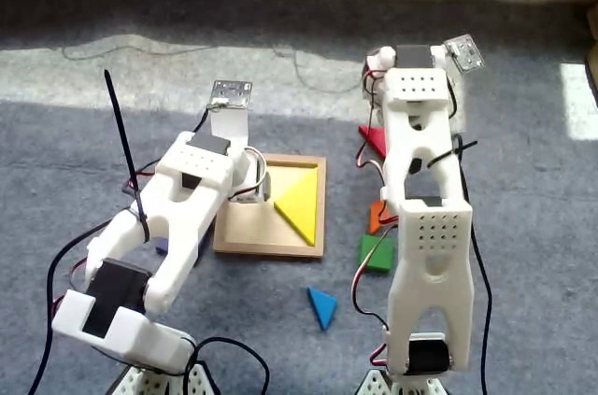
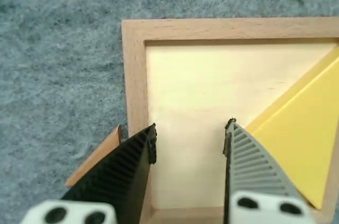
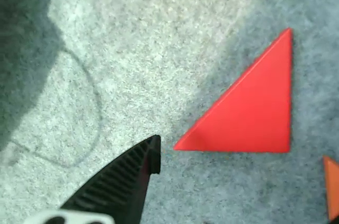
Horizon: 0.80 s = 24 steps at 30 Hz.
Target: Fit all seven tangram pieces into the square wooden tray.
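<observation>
Your right pincer's (image 3: pixel 157 156) gape is wide; straddle the red triangle (image 3: pixel 249 110) just ahead squarely. Left pincer (image 2: pixel 190 134) hangs part open, empty, tray (image 2: pixel 133 75) beneath.

The tray (image 2: pixel 134 75) is pale, smooth, matt wood. The yellow triangle (image 2: pixel 302 150) and red triangle (image 3: pixel 254 113) look smooth and matt. The carpet (image 2: pixel 58 75) is fuzzy cloth, the arms (image 1: pixel 430 255) white plastic.

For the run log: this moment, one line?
left jaws open over tray | yellow triangle in tray | right arm by red triangle | blue triangle outside
</observation>
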Motion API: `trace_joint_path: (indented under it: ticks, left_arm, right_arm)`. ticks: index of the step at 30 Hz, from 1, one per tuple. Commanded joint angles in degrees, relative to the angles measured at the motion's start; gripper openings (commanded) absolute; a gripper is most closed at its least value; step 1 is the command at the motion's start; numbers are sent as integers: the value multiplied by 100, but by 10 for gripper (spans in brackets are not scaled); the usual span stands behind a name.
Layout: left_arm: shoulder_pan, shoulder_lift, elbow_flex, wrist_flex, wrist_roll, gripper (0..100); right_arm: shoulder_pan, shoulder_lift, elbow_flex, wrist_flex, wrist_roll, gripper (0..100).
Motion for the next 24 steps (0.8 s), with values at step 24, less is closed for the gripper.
trace_joint_path:
  ticks: [24]
  left_arm:
    - [-31, -207, -242, -79, 18, 220]
  right_arm:
    - [303, 857, -92, -523, 387, 149]
